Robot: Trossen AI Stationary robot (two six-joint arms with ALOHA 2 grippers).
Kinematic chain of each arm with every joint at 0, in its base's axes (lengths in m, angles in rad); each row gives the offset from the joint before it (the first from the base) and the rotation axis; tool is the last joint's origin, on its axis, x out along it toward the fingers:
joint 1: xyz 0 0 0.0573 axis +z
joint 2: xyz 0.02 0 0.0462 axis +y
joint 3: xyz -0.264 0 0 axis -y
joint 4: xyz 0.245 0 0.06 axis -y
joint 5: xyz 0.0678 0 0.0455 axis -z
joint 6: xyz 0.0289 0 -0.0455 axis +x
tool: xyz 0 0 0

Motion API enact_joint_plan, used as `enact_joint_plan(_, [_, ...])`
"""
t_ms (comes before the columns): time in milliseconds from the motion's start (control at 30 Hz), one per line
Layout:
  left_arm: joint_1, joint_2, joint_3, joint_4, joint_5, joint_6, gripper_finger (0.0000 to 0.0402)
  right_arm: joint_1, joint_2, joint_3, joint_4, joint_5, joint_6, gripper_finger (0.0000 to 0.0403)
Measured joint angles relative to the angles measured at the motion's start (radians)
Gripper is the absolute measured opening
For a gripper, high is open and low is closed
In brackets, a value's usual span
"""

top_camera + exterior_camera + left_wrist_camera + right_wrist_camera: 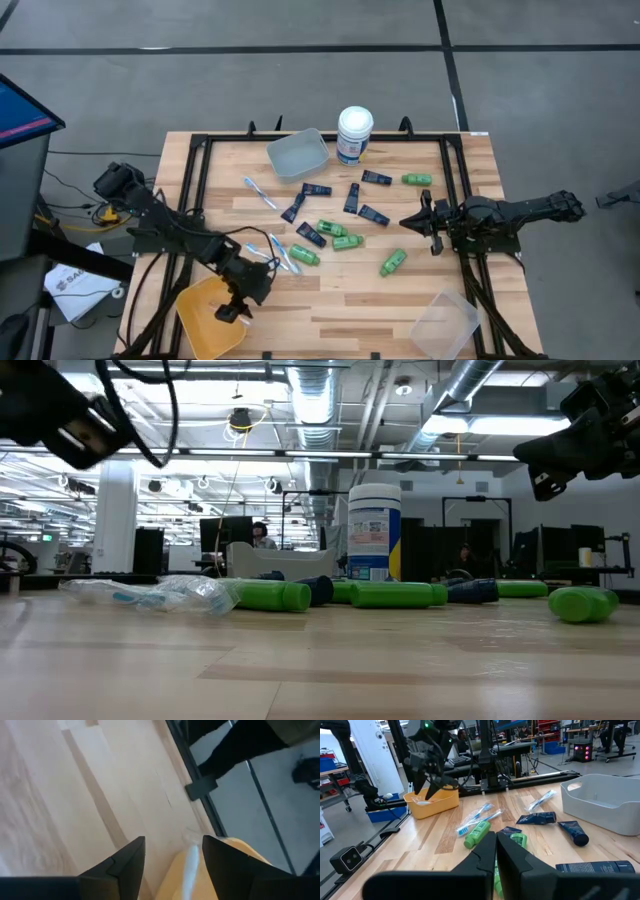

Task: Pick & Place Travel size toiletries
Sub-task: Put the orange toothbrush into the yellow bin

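Observation:
My left gripper [172, 865] is open above the yellow bin [200, 322] at the table's near-left corner. A light toothbrush [189, 870] shows between its fingers, lying down in the bin; the fingers stand apart from it. My right gripper [496, 851] is shut and hovers over the table's right side [408, 222], touching nothing. Green bottles [347, 242], navy tubes [316, 189] and wrapped toothbrushes [285, 255] lie scattered flat on the middle of the table.
A tall white blue-labelled canister [354, 135] stands at the far edge beside a grey bin [298, 154]. A clear bin [445, 322] sits at the near-right corner. Black frame rails [195, 180] run along both table sides. Bare wood [340, 310] lies along the near edge.

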Motion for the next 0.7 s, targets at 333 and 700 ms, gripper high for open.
enact_joint_plan(333, [0.068, 0.134, -0.002, 0.033, 0.09, 0.036, 0.0186, 0.0, 0.0, 0.0, 0.0, 0.0, 0.0, 0.0006])
enact_joint_plan(700, [0.059, 0.135, -0.001, 0.032, 0.224, 0.036, 0.0136, 0.0, 0.0, 0.0, 0.0, 0.0, 0.0, 0.0006])
